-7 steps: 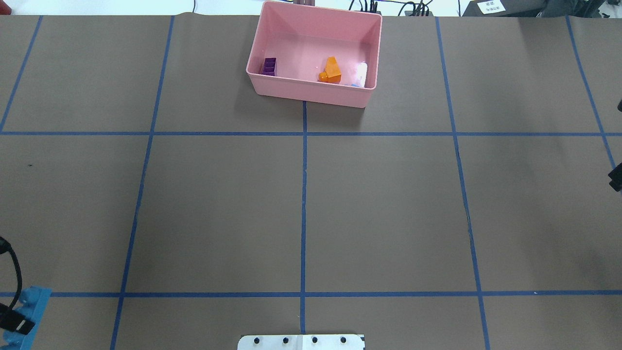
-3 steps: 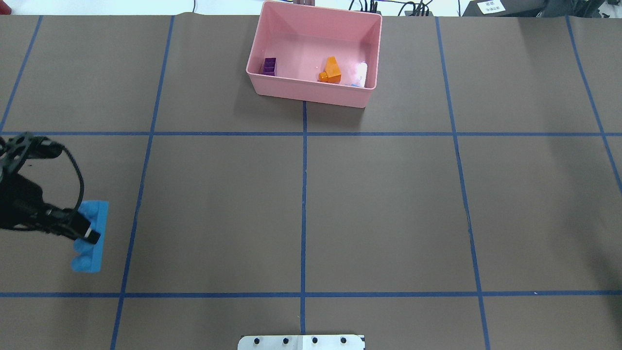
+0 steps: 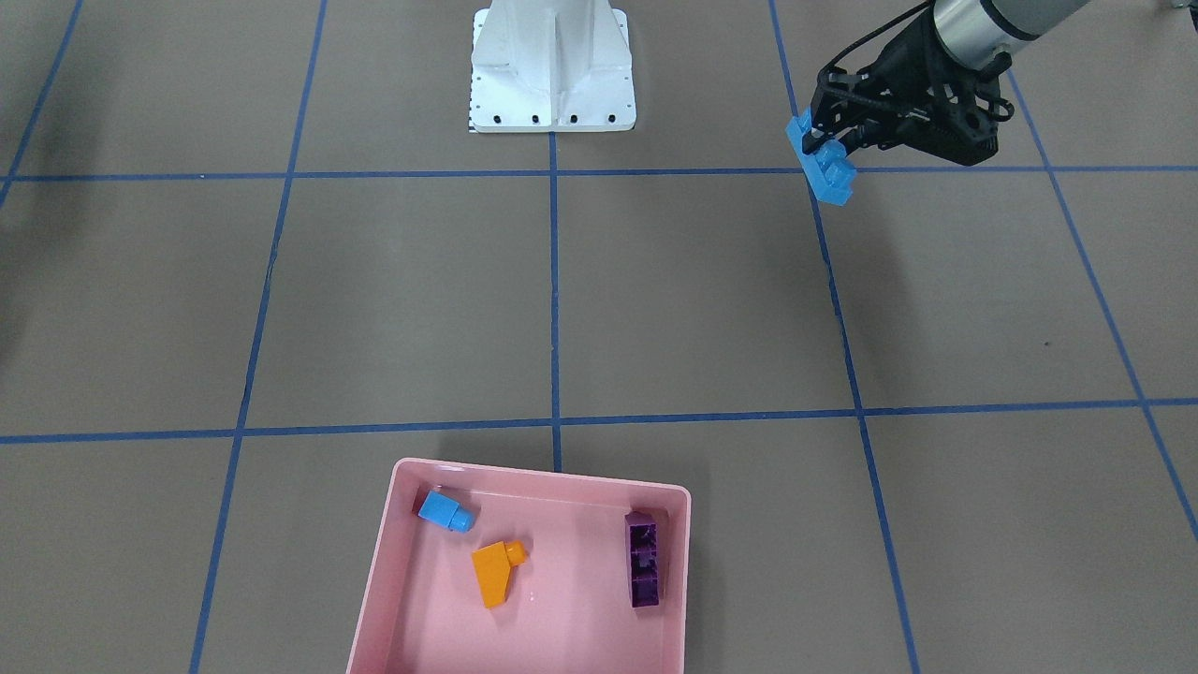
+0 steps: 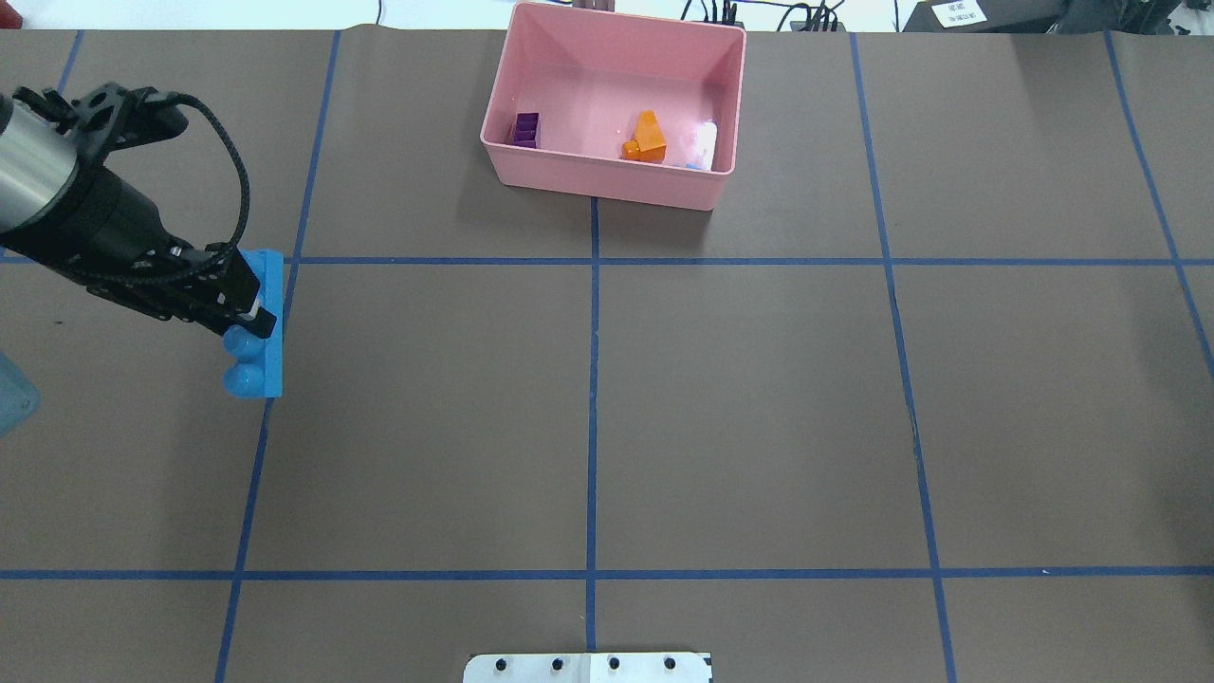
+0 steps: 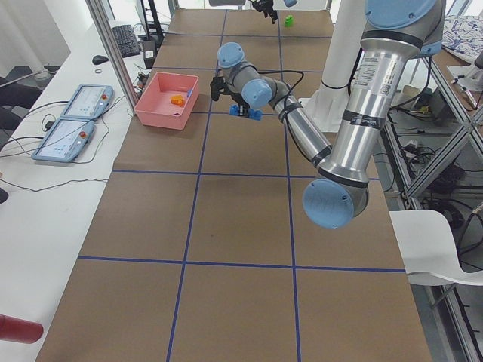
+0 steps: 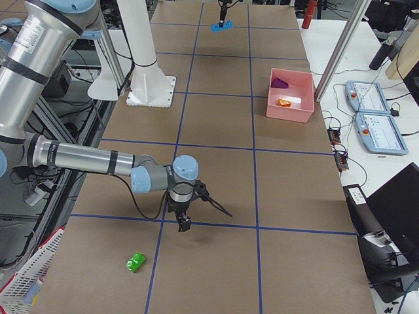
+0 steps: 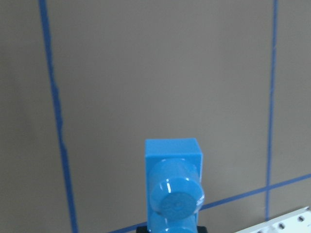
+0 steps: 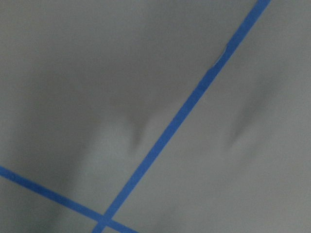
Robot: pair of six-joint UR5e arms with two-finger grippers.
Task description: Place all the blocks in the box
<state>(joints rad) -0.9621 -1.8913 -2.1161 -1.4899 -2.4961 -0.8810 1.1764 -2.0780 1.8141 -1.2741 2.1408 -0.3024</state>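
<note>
Both fingers of the left gripper [image 4: 248, 315] clamped a long blue bar [image 4: 269, 327] above the table [image 4: 740, 408] near its left edge, well apart from the pink box [image 4: 607, 186] at the far edge. A purple brick [image 3: 644, 560], an orange brick [image 3: 494, 573] and a small blue brick [image 3: 444, 511] lay inside. A green brick [image 6: 135, 262] sat near the right edge, close to the right gripper [image 6: 184, 224], its jaws wide open. With both ends jutting out, the bar looked liable to swivel, slip in transit or clip the box wall.

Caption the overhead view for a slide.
Left gripper grips a long blue brick, well apart from the pink box.
</note>
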